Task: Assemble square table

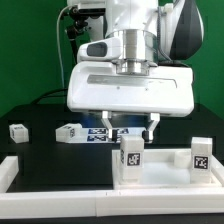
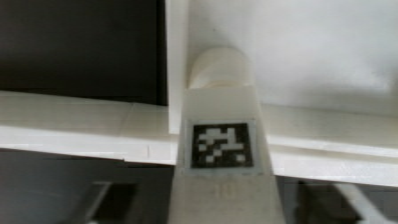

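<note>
Exterior view, gripper: the gripper (image 1: 124, 128) hangs under a broad white wrist housing (image 1: 130, 90); its two fingers (image 1: 152, 124) point down and stand well apart, open, with nothing clamped between them
Exterior view, square table: the square table (image 1: 80, 178) is a white slab lying flat, lower than the fingertips and towards the camera from them
Exterior view, near leg: a tagged near leg (image 1: 131, 160) stands upright on the slab, in line with the gap between the fingers, its top reaching up between their tips; neither finger touches it
Exterior view, second leg: a second leg (image 1: 200, 153) stands on the slab, out past the finger on the exterior view's right
Exterior view, spare parts: a loose leg (image 1: 68, 133) and a farther loose leg (image 1: 17, 131) lie on the dark table (image 1: 40, 150), out past the other finger, well apart from the gripper
Exterior view, marker board: the marker board (image 1: 100, 136) lies flat behind the fingertips
Wrist view, near leg: it fills the middle between the fingers, its tag (image 2: 219, 143) facing the camera, the slab a pale band behind it
Wrist view, fingers: blurred grey shapes either side of the leg, a gap on each side
Relation that matters: the leg looks centred between the open fingers, its long axis upright along their length, so closing would probably take it across its narrow width
</note>
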`<control>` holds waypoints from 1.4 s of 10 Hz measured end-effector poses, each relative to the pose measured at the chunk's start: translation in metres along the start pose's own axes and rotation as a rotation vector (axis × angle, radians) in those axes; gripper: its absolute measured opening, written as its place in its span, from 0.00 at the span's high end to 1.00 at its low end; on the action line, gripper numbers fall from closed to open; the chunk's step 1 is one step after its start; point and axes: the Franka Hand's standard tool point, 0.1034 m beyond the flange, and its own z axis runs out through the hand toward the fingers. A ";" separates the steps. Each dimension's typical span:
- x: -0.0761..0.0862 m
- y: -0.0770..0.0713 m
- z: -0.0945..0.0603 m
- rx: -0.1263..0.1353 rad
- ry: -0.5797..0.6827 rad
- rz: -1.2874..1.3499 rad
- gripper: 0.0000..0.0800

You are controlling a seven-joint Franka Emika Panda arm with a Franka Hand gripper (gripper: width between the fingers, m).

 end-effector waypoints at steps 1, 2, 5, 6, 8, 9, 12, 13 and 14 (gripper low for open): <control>0.000 0.000 0.000 0.000 0.000 0.000 0.28; 0.000 0.000 0.000 0.000 0.000 0.000 0.28; 0.000 0.000 0.000 0.000 0.000 0.000 0.19; 0.000 0.000 0.000 0.000 0.000 0.000 0.19; 0.000 0.000 0.000 0.000 0.000 0.000 0.19; 0.000 0.000 0.000 0.004 -0.010 0.001 0.19; 0.003 -0.007 -0.010 0.097 -0.203 -0.023 0.19; 0.004 -0.010 -0.009 0.109 -0.230 -0.027 0.19; 0.006 -0.012 -0.007 0.116 -0.250 -0.034 0.19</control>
